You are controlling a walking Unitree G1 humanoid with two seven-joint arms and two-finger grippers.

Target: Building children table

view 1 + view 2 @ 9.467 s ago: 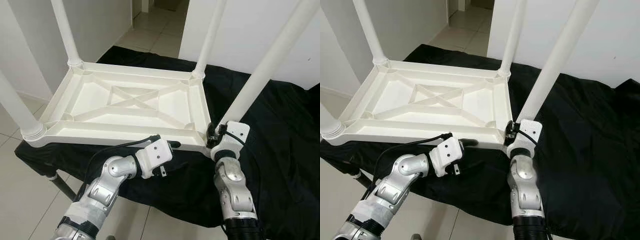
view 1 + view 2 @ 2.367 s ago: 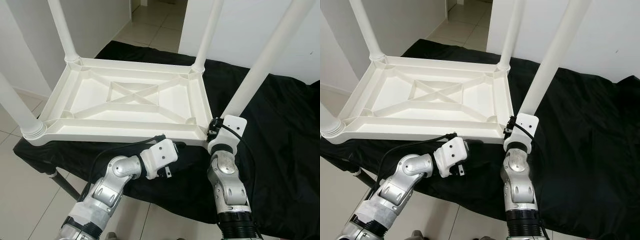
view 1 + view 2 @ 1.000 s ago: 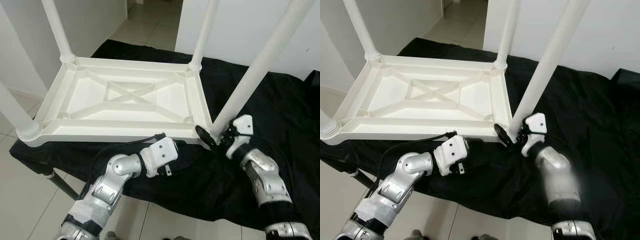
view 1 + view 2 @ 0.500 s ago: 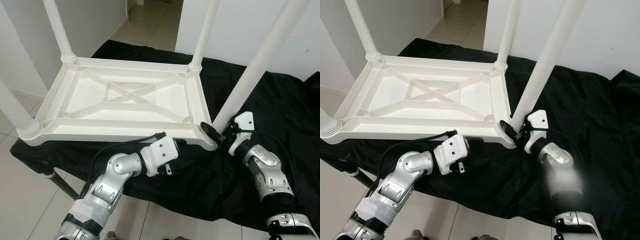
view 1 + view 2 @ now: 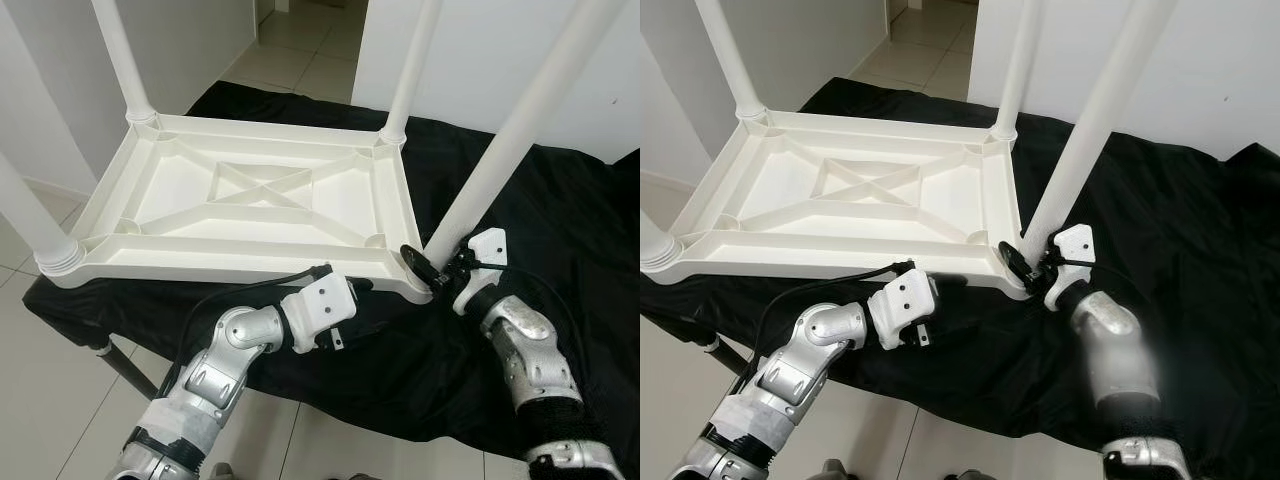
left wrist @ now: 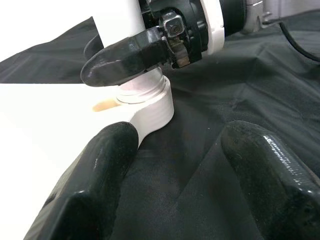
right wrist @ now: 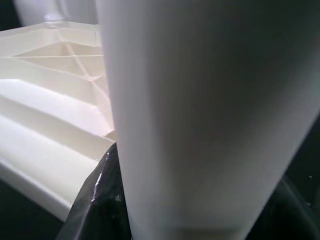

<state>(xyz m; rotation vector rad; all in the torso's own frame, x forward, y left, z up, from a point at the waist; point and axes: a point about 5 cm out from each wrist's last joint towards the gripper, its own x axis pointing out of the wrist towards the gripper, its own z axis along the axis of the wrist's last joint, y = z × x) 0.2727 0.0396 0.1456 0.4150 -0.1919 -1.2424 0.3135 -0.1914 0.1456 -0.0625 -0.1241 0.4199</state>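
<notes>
A white plastic children's table [image 5: 230, 268] lies upside down on a black cloth, its legs pointing up. My right gripper [image 5: 432, 270] reaches in from the right and is shut on the base of the near right leg [image 5: 500, 160]. One black finger lies across the leg's socket collar [image 6: 150, 100]. In the right wrist view the leg [image 7: 200, 100] stands between the fingers [image 7: 102, 200]. My left gripper [image 5: 358, 290] is at the table's near rim, just left of that corner. It is open, its fingers [image 6: 100, 170] spread over the cloth with nothing between them.
The black cloth [image 5: 560, 220] covers a low stand whose metal leg [image 5: 125, 370] shows at the near left. Tiled floor [image 5: 40, 380] lies in front and to the left. White walls stand behind, with a hallway [image 5: 300, 50] between them.
My right arm has swung from straight below the near right leg out to the right, and its gripper now meets the leg's base from the side. The left arm has hardly moved.
</notes>
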